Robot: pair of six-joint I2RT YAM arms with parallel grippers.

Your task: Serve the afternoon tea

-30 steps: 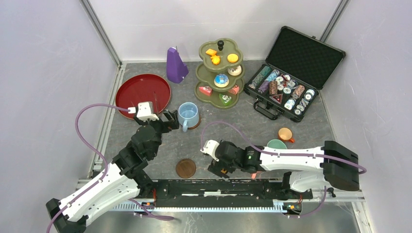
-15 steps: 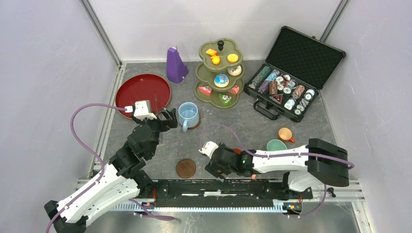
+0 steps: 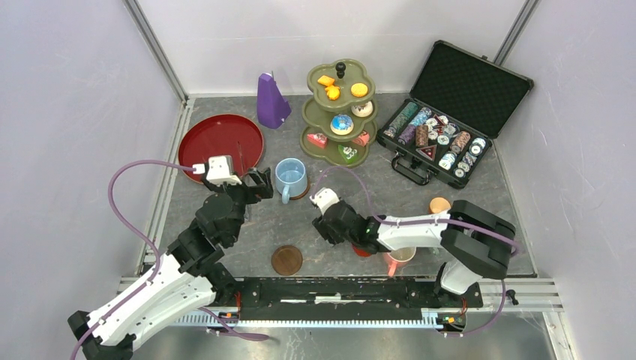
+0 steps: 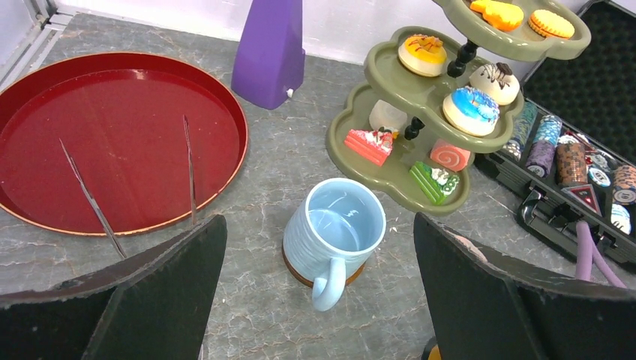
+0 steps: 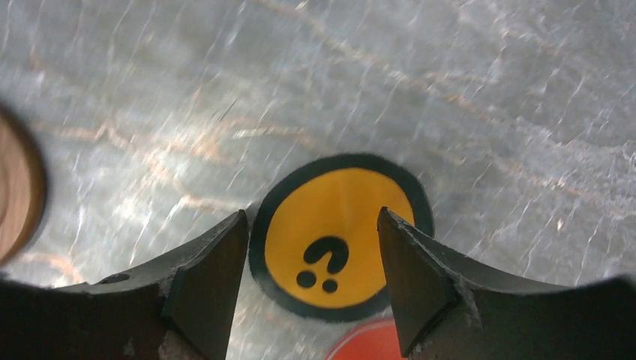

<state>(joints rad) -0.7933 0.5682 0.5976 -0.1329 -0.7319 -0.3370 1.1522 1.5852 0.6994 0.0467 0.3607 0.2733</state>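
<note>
blue mug stands upright on a brown coaster on the desk, just in front of the olive-green three-tier stand, which carries small cakes. left fingers are spread wide and empty, near the mug. right fingers are parted, low over the desk, straddling a flat yellow disc with a black rim and a question mark; contact cannot be told. a second brown coaster lies near the arm bases.

Blue mug upright on coaster; cakes on green stand.
</note>
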